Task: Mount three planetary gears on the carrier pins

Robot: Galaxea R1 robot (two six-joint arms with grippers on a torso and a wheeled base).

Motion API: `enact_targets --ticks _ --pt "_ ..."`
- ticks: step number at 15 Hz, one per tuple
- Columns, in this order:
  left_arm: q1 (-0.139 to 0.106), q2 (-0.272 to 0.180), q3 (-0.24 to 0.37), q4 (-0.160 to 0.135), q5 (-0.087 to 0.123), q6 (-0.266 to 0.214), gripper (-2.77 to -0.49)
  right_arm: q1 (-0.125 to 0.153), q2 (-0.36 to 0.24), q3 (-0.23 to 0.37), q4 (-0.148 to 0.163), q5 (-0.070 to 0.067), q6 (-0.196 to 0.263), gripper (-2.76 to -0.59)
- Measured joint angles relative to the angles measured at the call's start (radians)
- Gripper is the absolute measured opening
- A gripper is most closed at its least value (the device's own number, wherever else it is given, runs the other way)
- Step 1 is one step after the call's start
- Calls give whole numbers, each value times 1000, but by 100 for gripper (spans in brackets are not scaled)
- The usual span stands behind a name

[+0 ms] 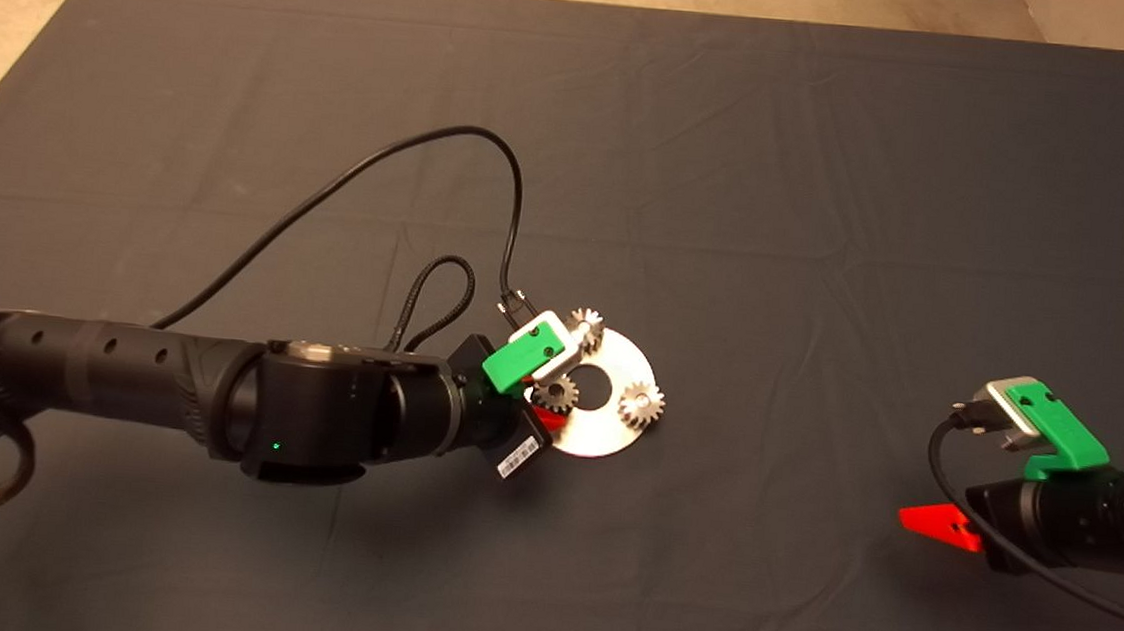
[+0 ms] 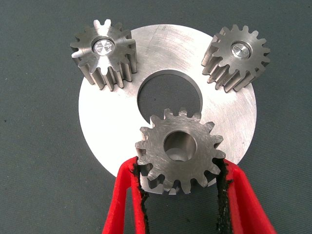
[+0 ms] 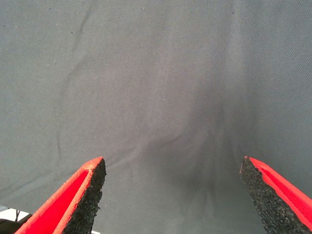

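The round silver plate (image 2: 112,126) lies mid-mat, also in the head view (image 1: 603,437). Two planetary gears (image 2: 103,56) (image 2: 237,57) sit on carrier pins; the shiny pin tops (image 2: 103,47) (image 2: 239,49) show in their centres. My left gripper (image 2: 179,166) is shut on the third gear (image 2: 179,146), near the plate's rim on my side and partly over the centre hole. Its hole shows no pin top, and the third pin is hidden. In the head view the left gripper (image 1: 543,409) is at the plate's left edge. My right gripper (image 3: 171,161) is open and empty.
The right arm (image 1: 1059,495) waits at the mat's right side, well away from the plate. Black cables (image 1: 443,296) loop above the left arm's wrist. Bare dark mat (image 1: 830,226) lies all around the plate.
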Motion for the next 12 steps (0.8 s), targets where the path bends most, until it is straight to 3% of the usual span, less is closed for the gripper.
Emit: enact_targets --ticks 4,6,12 --pt "0 -3 3 0 -2 1 -272 0 0 0 0 0 0 -131" --pt "2 -8 21 -4 27 1 -272 0 0 0 0 0 0 -131" --pt "6 -21 27 -4 29 1 -273 0 1 0 0 1 0 -131"
